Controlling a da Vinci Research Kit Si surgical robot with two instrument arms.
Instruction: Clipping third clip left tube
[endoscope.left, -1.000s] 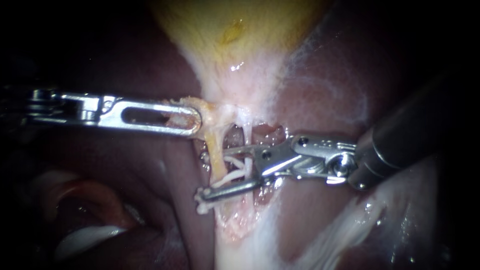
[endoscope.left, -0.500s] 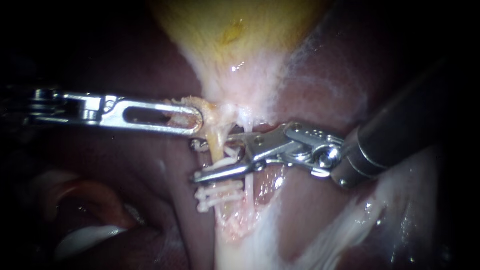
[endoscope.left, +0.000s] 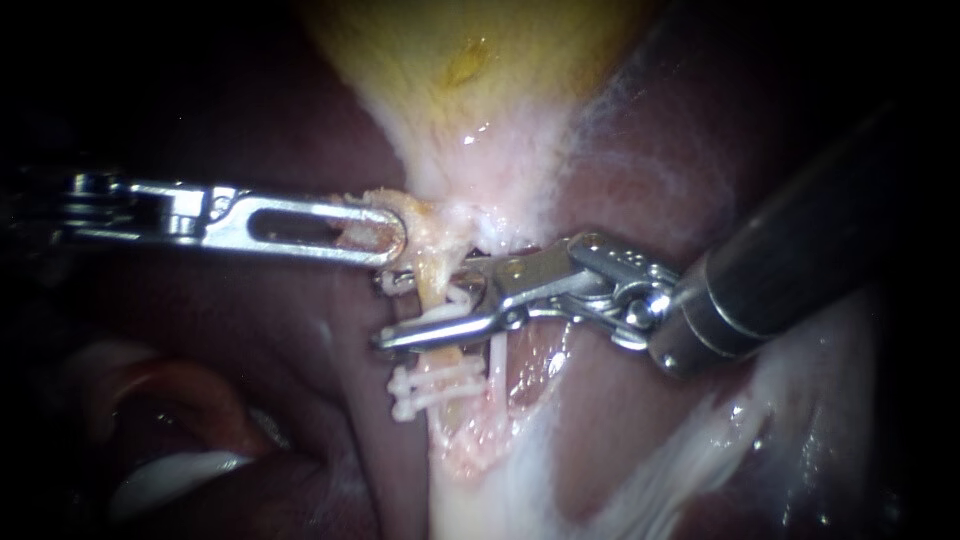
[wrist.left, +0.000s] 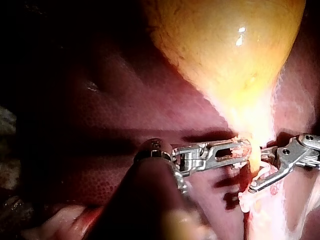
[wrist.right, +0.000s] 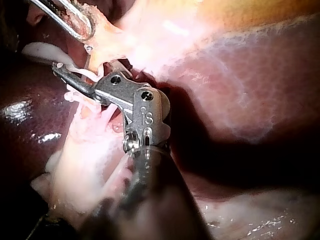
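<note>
My left instrument (endoscope.left: 385, 235) comes in level from the left, its slotted jaws shut on the pale tissue where the yellow gallbladder (endoscope.left: 470, 60) narrows. Below that grip the yellowish left tube (endoscope.left: 432, 275) runs down. My right instrument (endoscope.left: 385, 312) reaches across the tube from the right. Its two jaws stand apart, one above the other, with a white clip (endoscope.left: 445, 315) held between them around the tube. Two white clips (endoscope.left: 430, 385) sit on the tube just below. The left wrist view shows my left instrument (wrist.left: 240, 150) and my right instrument (wrist.left: 257, 174) meeting at the tube.
Dark red liver (endoscope.left: 640, 200) lies on both sides of the gallbladder. A thin pale right tube (endoscope.left: 497, 360) runs beside the left one, under my right instrument. White fatty tissue (endoscope.left: 500, 480) spreads below the clips. My right shaft (endoscope.left: 780, 270) crosses the right side.
My right instrument has moved up and to the left, from over the two set clips to just above them, with its jaws now further across the tube. My left instrument has held still.
</note>
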